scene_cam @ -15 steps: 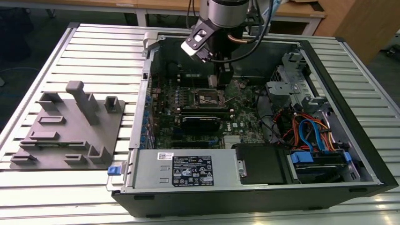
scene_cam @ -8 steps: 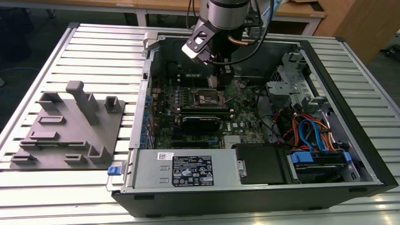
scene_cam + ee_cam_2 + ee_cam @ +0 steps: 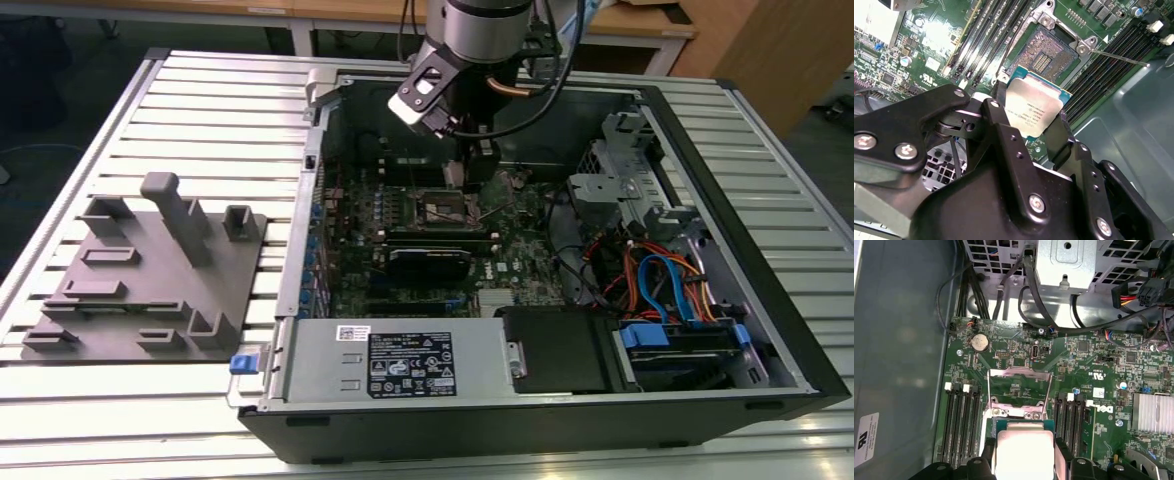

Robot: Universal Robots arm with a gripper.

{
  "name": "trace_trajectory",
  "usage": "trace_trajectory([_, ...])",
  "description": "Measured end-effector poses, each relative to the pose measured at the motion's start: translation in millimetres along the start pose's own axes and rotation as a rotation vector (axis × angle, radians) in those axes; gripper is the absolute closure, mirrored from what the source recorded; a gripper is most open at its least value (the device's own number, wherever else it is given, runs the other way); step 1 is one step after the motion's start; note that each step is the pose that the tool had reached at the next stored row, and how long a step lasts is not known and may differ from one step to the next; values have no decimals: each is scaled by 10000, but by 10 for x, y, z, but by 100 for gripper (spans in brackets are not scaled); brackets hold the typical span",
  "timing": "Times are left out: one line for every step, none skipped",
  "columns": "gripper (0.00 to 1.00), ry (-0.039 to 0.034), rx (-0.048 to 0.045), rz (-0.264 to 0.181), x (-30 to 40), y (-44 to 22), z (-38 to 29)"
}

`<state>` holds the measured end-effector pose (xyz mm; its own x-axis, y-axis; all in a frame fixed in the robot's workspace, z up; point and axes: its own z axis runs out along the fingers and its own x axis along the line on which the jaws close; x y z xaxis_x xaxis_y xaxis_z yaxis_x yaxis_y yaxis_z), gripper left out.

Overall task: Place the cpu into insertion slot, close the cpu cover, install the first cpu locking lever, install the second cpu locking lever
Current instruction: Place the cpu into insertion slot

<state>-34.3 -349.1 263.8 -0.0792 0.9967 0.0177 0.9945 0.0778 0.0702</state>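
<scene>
My gripper (image 3: 1030, 114) is shut on the cpu (image 3: 1035, 107), a flat square chip with a dull silver top, held by two opposite edges between the black fingers (image 3: 999, 107). In both wrist views the chip hangs just above and beside the insertion slot (image 3: 1046, 56), whose dark pin field lies bare. In the first wrist view the cpu (image 3: 1024, 450) sits between the fingers (image 3: 1064, 457), and the cpu cover (image 3: 1019, 372) stands flipped open past the socket. A thin locking lever (image 3: 1119, 57) sticks out, unlatched. In the exterior view the gripper (image 3: 455, 172) reaches down into the case over the insertion slot (image 3: 447, 207).
Long black memory slots (image 3: 959, 425) flank the socket on both sides. A black fan block (image 3: 427, 262) lies just in front of it. Cables (image 3: 654, 285) and a metal drive cage (image 3: 614, 190) fill the exterior view's right. A grey fixture plate (image 3: 147, 270) lies outside the case.
</scene>
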Motion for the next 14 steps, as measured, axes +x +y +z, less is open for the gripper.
trace_trajectory([46,0,0,0,0,0,0])
trace_trajectory([46,1,0,-4,0,0,0])
trace_trajectory([46,2,0,-20,0,0,1])
trace_trajectory([46,8,0,-71,0,0,4])
trace_trajectory([46,15,0,-147,0,-1,8])
trace_trajectory([46,17,0,-186,0,-1,13])
trace_trajectory([46,16,2,-191,0,-1,18])
trace_trajectory([46,17,2,-193,2,-1,25])
trace_trajectory([46,17,2,-193,4,-2,33])
trace_trajectory([46,15,3,-192,7,-2,40])
trace_trajectory([46,16,3,-191,9,-3,48])
trace_trajectory([46,17,2,-191,10,-3,57])
trace_trajectory([46,16,3,-192,11,-4,62])
trace_trajectory([46,14,4,-192,12,-5,68])
